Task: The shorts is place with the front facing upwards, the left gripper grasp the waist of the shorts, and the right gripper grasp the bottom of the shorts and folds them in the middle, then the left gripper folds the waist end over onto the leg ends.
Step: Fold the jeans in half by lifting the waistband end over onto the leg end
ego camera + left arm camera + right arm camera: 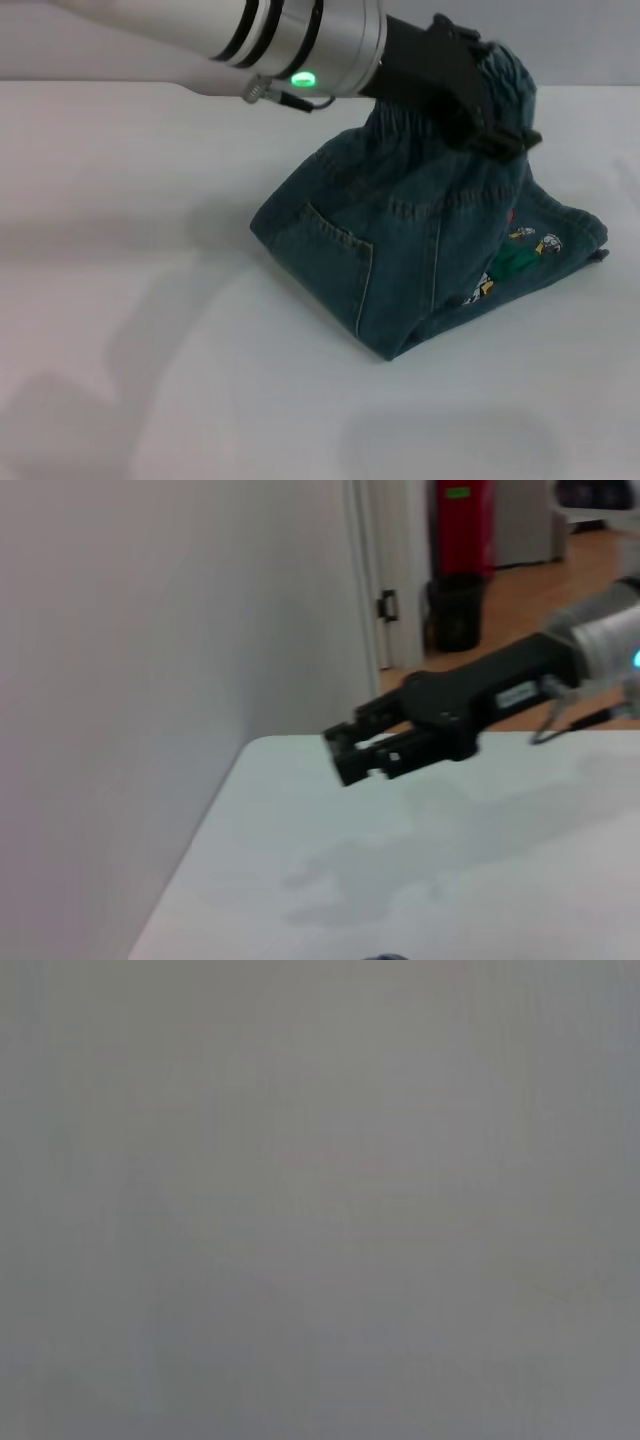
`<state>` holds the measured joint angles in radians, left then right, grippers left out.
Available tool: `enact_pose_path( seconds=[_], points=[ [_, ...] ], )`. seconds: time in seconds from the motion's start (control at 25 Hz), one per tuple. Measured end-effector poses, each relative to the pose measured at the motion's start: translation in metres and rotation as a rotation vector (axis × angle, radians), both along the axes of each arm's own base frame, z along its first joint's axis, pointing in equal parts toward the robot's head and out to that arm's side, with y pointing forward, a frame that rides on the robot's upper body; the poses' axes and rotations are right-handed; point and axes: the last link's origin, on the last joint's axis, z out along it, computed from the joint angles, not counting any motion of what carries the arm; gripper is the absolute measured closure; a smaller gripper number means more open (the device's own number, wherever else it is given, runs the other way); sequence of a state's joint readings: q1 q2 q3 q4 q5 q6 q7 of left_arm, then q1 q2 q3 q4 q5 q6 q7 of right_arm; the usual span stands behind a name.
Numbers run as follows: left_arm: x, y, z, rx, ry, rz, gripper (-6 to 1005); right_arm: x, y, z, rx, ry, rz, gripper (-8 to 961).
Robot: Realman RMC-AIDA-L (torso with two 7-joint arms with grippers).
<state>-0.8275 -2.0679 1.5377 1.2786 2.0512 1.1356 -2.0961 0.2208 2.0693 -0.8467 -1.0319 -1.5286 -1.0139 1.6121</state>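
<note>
Under left claw [497, 128]: shorts [420, 250], waist [440, 125] lifted.

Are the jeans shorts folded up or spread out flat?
Folded. The shorts lie doubled over, and the left end effector lifts the waist above the table.

The shorts [400, 260] are made of blue denim, kinda rough and matt, with pale stitching. The bench [130, 330] is seen as a smooth matt white top. The left hand [490, 125] is done in matt black plastic, its wrist in shiny brushed metal.
</note>
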Motion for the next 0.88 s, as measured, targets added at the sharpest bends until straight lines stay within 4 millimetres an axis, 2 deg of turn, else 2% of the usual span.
enact_pose_path(
  seconds=[0.12,0.32,0.52,0.72,0.88],
  points=[
    [-0.002,-0.009,-0.006,-0.036,0.021,-0.055,177,0.0,0.0,0.0,0.0,0.001,0.0,495],
    [-0.006,-0.014,-0.012,-0.047,0.043,-0.084,179,-0.004,-0.001,-0.003,-0.02,0.005,0.023,495],
    [-0.01,-0.014,-0.014,-0.044,0.056,-0.081,180,-0.024,-0.003,-0.008,-0.083,0.017,0.13,495],
    [-0.014,-0.013,-0.017,-0.043,0.069,-0.076,182,-0.045,-0.017,-0.015,-0.208,-0.01,0.26,496],
    [-0.014,-0.012,-0.016,-0.037,0.073,-0.071,183,-0.049,-0.031,-0.019,-0.322,-0.056,0.279,496]
  ],
)
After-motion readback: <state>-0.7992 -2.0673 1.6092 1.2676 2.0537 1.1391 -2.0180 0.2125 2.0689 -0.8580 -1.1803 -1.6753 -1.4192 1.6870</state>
